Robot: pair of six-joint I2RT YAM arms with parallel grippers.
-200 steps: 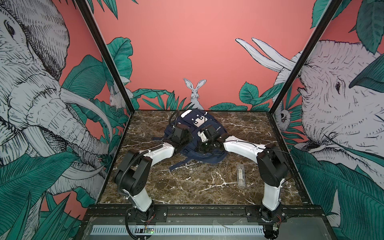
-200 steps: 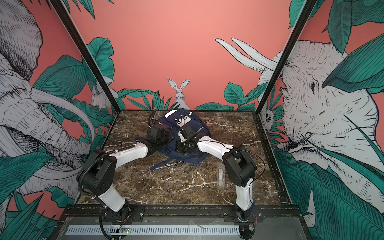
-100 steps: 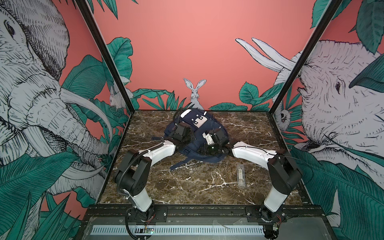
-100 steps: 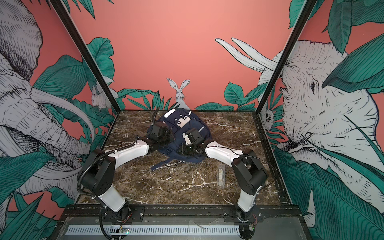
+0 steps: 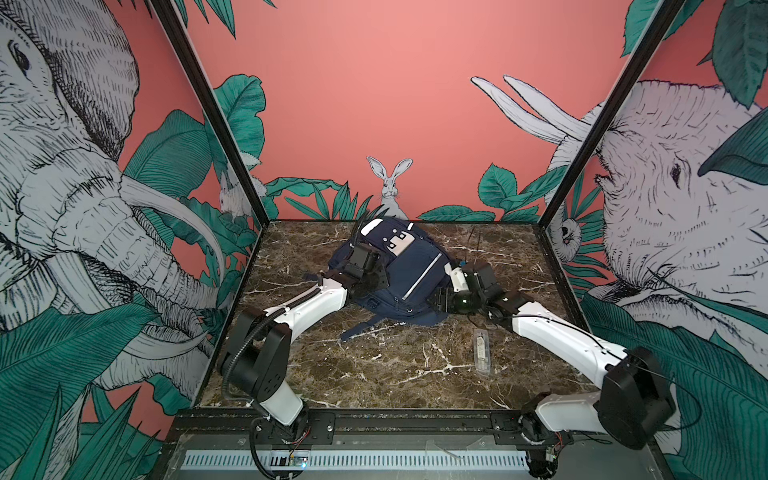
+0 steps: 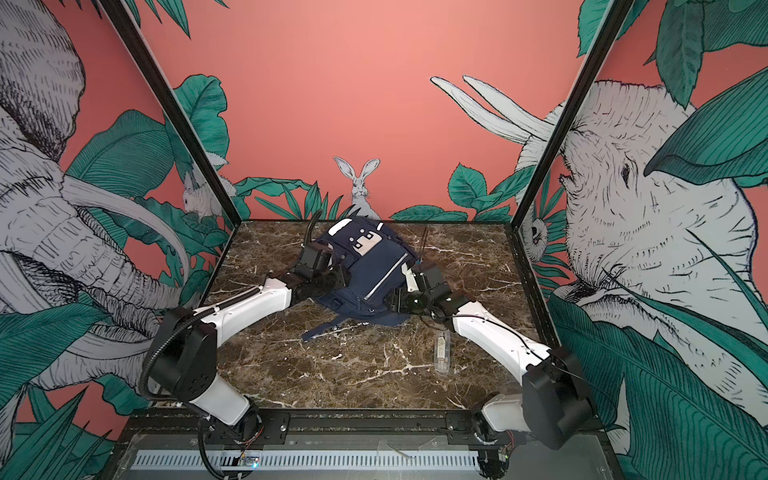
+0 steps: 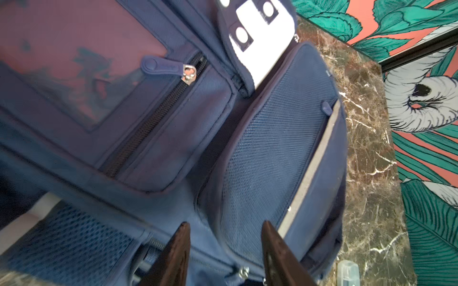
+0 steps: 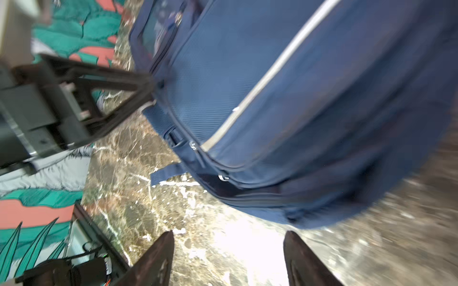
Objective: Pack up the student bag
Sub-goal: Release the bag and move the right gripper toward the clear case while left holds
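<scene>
Navy student bag (image 5: 409,270) lies far-centre on marble surface (image 5: 395,374); left fingers (image 7: 177,250) spread over it, right fingers (image 8: 158,257) spread beside its near-right edge, both empty. Step: opening bag, prob.; next needs pinch on a zip pull (image 7: 161,66).

Light: I saw both top views evenly bright, shadows soft | Glare: white hotspot on the marble table (image 8: 238,237) in my right wrist view | Blur: student bag (image 8: 309,111) smeared there; left wrist view sharper
</scene>
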